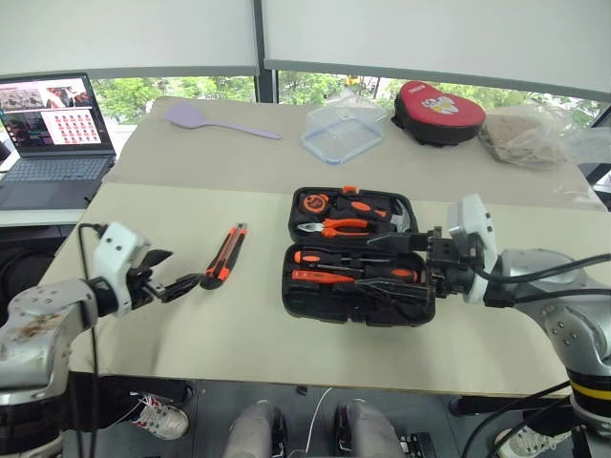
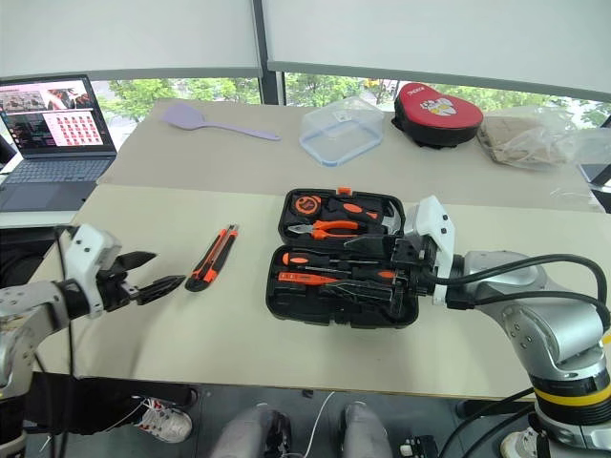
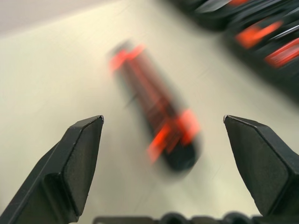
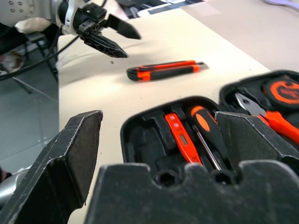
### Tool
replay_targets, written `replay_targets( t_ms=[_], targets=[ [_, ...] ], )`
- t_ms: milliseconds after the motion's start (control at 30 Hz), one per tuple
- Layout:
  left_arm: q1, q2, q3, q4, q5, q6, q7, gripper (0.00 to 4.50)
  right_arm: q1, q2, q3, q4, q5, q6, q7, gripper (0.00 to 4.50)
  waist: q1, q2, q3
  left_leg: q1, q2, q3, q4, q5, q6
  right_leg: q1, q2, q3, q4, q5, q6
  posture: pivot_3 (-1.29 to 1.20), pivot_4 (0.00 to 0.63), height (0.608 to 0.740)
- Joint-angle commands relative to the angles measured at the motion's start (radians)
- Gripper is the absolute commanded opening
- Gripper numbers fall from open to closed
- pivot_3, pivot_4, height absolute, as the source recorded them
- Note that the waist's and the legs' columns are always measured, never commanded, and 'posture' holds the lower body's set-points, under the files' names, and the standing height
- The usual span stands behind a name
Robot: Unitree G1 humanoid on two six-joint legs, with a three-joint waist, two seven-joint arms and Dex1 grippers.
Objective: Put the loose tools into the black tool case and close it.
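The left gripper (image 2: 158,277) is seen nearest, jaws spread wide and empty, just short of the black-orange utility knife (image 2: 212,258) lying on the table (image 2: 191,334). The black tool case (image 2: 341,258) lies open beside it, screwdrivers (image 4: 205,130) seated inside. The right gripper (image 1: 387,262), jaws wide, empty, hovers over the case's near half.
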Motion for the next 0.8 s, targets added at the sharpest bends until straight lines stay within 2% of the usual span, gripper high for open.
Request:
replay_targets(
  t_ms=[33, 200, 400, 533, 633, 767, 800],
  targets=[
    [-0.101, -0.015, -0.075, -0.076, -0.009, 0.135, 0.119, 4.48, -0.038, 0.018, 0.025, 0.027, -0.044, -0.048, 0.022, 4.50, 0.007, 0.000, 0.000, -0.001, 0.000, 0.000, 0.000, 0.000, 0.000, 0.000, 0.000, 0.000, 0.000, 0.000, 0.000, 0.00, 0.150, 0.731],
    [-0.260, -0.051, -0.195, -0.028, -0.023, 0.299, 0.201, 4.48, -0.043, 0.031, 0.022, 0.026, -0.054, -0.047, 0.020, 4.50, 0.003, 0.000, 0.000, -0.001, -0.001, 0.000, 0.000, 0.000, 0.000, 0.000, 0.000, 0.000, 0.001, 0.000, 0.000, 0.00, 0.150, 0.731],
    [-0.396, -0.058, -0.387, 0.156, 0.047, 0.376, 0.273, 4.48, -0.002, 0.033, -0.001, -0.012, -0.052, -0.036, -0.009, 4.50, -0.008, 0.000, 0.000, 0.000, -0.001, 0.001, -0.001, 0.001, -0.002, -0.001, 0.004, 0.000, 0.002, 0.000, 0.000, 0.00, 0.150, 0.731],
    [-0.424, -0.065, -0.431, 0.194, 0.048, 0.397, 0.284, 4.48, 0.021, 0.032, -0.014, -0.036, -0.046, -0.031, -0.028, 4.50, -0.007, 0.000, 0.000, 0.001, -0.001, 0.001, -0.001, 0.001, -0.003, -0.001, 0.004, 0.001, 0.002, 0.000, 0.000, 0.00, 0.150, 0.731],
    [-0.430, -0.067, -0.405, 0.220, 0.032, 0.356, 0.266, 3.77, 0.066, 0.029, -0.046, -0.072, -0.031, -0.016, -0.061, 4.50, -0.004, 0.000, 0.000, 0.002, 0.000, 0.001, -0.001, 0.001, -0.003, -0.001, 0.003, 0.001, 0.002, 0.000, 0.000, 0.00, 0.150, 0.731],
    [-0.447, -0.029, -0.362, 0.229, -0.014, 0.249, 0.161, 2.18, 0.117, 0.018, -0.087, -0.108, -0.021, -0.004, -0.090, 4.50, -0.005, 0.000, 0.000, 0.001, 0.000, 0.001, -0.001, 0.001, -0.003, -0.001, 0.002, 0.001, 0.002, 0.000, -0.001, 0.00, 0.150, 0.731],
    [-0.457, -0.018, -0.345, 0.226, -0.038, 0.194, 0.107, 1.95, 0.130, 0.015, -0.101, -0.116, -0.017, 0.002, -0.098, 4.50, -0.004, 0.000, 0.000, 0.001, 0.000, 0.001, -0.001, 0.001, -0.003, -0.001, 0.002, 0.001, 0.002, 0.000, -0.001, 0.00, 0.150, 0.731]
  ],
)
